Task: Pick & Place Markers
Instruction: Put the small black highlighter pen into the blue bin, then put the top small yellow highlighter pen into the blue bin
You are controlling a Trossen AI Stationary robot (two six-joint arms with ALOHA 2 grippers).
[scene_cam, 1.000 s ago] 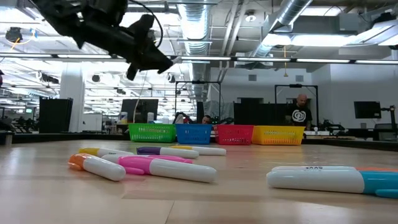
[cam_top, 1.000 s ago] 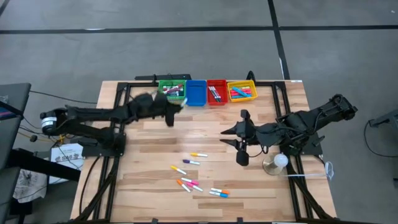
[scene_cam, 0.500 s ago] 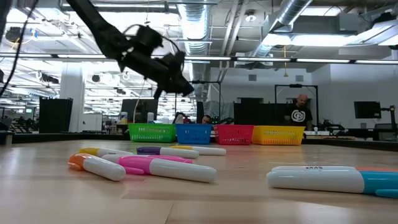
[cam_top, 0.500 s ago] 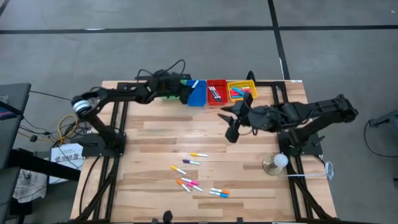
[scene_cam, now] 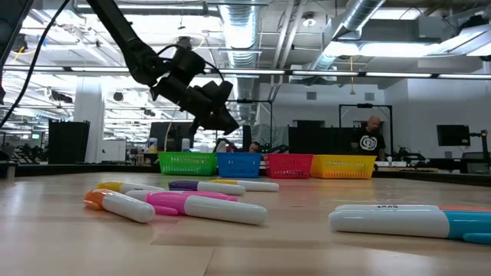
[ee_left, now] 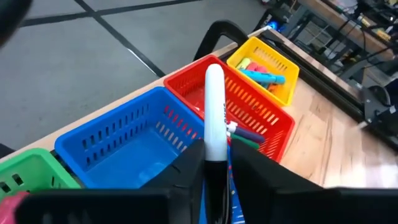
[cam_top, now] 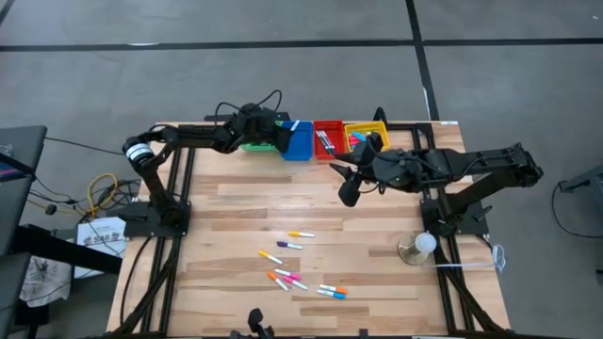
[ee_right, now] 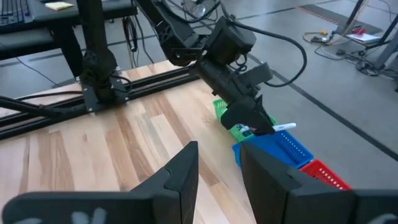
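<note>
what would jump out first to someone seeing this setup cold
Probably the left gripper poised over the blue bin at the table's far edge, a white marker between its fingers. Next, the bright row of bins: green, blue, red and yellow. Then the loose markers scattered on the wood toward the near edge, with the right gripper hovering mid-table.

Grey concrete floor (cam_top: 283, 75) with dark seams around the wooden table (cam_top: 236, 217). Behind it, open workshop: exposed ducts (scene_cam: 360, 19), strip lights, dark desks with monitors (scene_cam: 453, 135), probably.
</note>
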